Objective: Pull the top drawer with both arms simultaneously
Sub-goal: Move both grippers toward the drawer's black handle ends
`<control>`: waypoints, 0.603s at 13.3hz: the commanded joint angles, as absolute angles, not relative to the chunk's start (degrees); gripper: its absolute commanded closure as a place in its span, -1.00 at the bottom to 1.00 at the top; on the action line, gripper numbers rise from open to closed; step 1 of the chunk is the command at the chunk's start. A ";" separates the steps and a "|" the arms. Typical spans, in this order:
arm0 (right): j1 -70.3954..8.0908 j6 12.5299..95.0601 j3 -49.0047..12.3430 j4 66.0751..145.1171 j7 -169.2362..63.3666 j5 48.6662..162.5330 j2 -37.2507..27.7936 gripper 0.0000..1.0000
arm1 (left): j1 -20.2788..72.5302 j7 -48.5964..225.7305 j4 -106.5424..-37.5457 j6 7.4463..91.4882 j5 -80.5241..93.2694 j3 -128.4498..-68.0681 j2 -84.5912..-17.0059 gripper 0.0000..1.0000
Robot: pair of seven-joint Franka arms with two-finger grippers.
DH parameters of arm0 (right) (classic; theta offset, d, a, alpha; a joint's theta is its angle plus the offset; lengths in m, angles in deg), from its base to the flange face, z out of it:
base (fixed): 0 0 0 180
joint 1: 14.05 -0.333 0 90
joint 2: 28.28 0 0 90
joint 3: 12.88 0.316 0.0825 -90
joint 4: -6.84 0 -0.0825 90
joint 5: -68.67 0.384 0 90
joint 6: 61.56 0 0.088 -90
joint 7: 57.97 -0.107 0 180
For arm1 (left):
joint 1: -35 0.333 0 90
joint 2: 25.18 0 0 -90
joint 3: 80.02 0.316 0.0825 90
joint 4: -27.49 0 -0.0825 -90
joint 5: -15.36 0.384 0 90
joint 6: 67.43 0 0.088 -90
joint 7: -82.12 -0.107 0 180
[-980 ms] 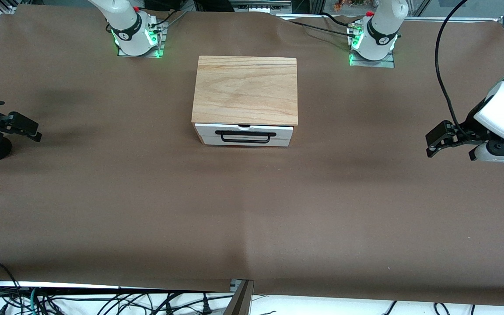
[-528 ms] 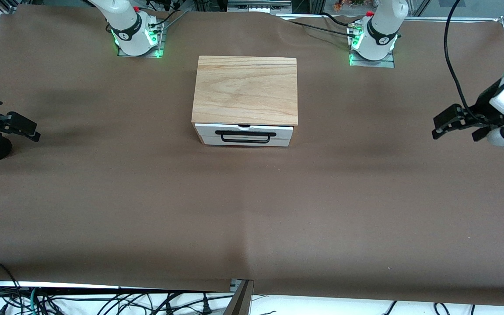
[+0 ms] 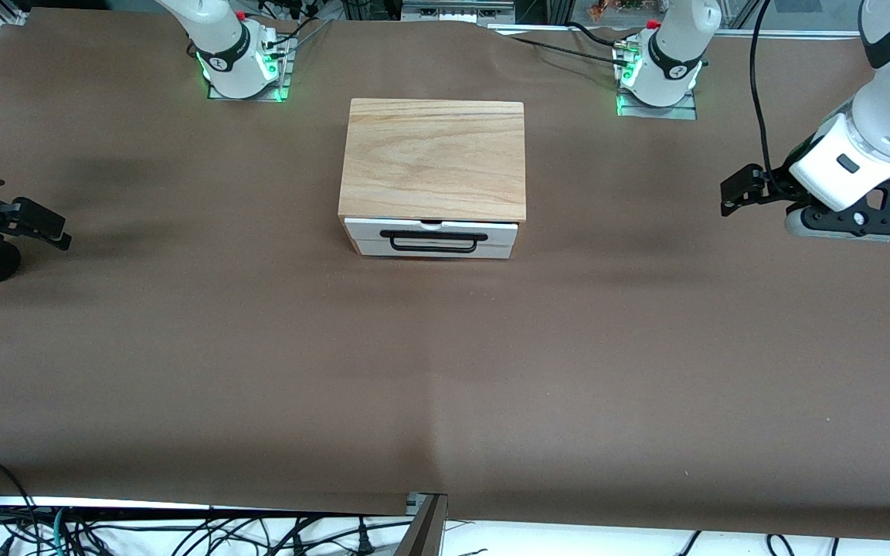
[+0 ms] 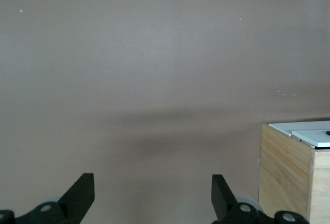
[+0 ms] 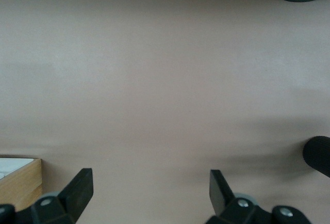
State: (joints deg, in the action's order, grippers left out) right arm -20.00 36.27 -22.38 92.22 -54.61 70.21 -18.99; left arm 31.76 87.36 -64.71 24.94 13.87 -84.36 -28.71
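Since a second ago, only the left arm is seen to have moved: its left gripper [image 3: 738, 189] has been carried down and inward, now over bare table at the left arm's end, jaws spread and empty. At the right arm's end the right gripper [image 3: 35, 224] is unmoved, likewise spread and empty. Both are kept well apart from the top drawer [image 3: 429, 232], which is shut in the cabinet [image 3: 433, 158] at mid-table, its black bar handle [image 3: 433, 241] facing the front camera. A lopsided pull is judged the main risk: with one arm arriving late, the light cabinet could be skewed or dragged. Nothing is found in the way; only brown table cover [image 3: 445, 371] lies around
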 commanded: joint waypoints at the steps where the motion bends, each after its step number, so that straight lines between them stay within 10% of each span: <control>1: -18.98 35.65 -21.49 92.35 -53.75 69.72 -19.49 -1.00 | 31.31 86.34 -67.60 25.82 16.41 -84.24 -26.50 -1.00; 8: -18.98 35.65 -21.58 92.36 -53.66 69.72 -19.49 -1.00 | 30.96 85.37 -64.35 22.15 15.98 -84.68 -29.57 -1.00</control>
State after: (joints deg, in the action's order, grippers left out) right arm -19.80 36.26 -22.38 92.22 -54.60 70.21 -18.98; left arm 31.25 86.75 -65.62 24.76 15.15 -84.54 -28.91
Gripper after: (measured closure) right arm 0.000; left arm 0.000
